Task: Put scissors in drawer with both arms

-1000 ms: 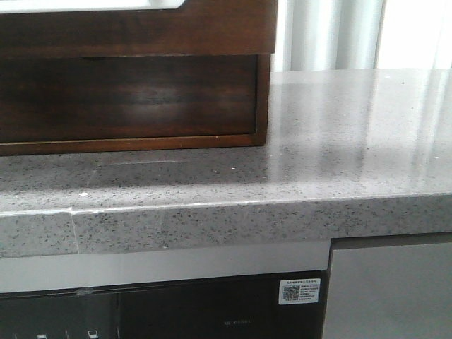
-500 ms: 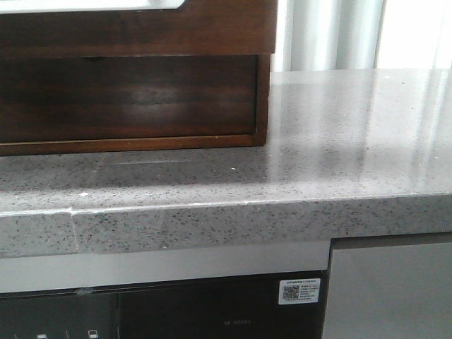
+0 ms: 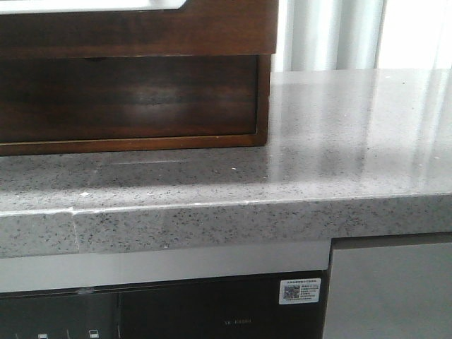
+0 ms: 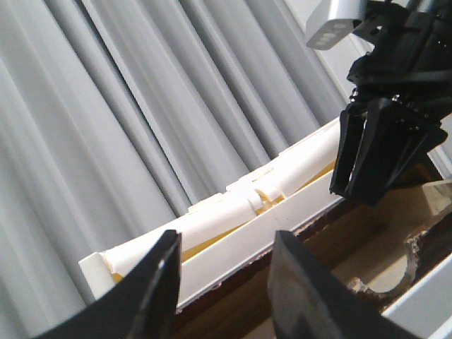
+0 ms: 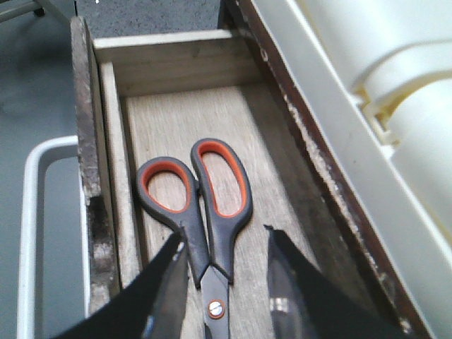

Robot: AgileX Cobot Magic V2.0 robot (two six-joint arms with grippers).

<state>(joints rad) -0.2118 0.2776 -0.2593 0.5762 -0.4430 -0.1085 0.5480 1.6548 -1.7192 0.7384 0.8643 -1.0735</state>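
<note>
The scissors (image 5: pixel 205 205) have grey handles with orange-lined loops. They lie flat on the pale wooden floor of the open drawer (image 5: pixel 169 120). My right gripper (image 5: pixel 224 237) is open just above them, one finger on each side of the pivot screw, holding nothing. My left gripper (image 4: pixel 226 240) is open and empty over the drawer's brown edge (image 4: pixel 332 240), and the right gripper (image 4: pixel 364 187) hangs ahead of it in that view. In the front view only the drawer's dark brown front (image 3: pixel 141 32) shows at the top. Both grippers and the scissors are out of that view.
A white tray of pale rolls (image 4: pixel 233 212) runs along the drawer's far side, also in the right wrist view (image 5: pixel 395 106). Grey curtains (image 4: pixel 106 106) hang behind. The cabinet stands on a grey speckled counter (image 3: pixel 339 141). A recessed dark drawer front (image 3: pixel 127 95) sits below.
</note>
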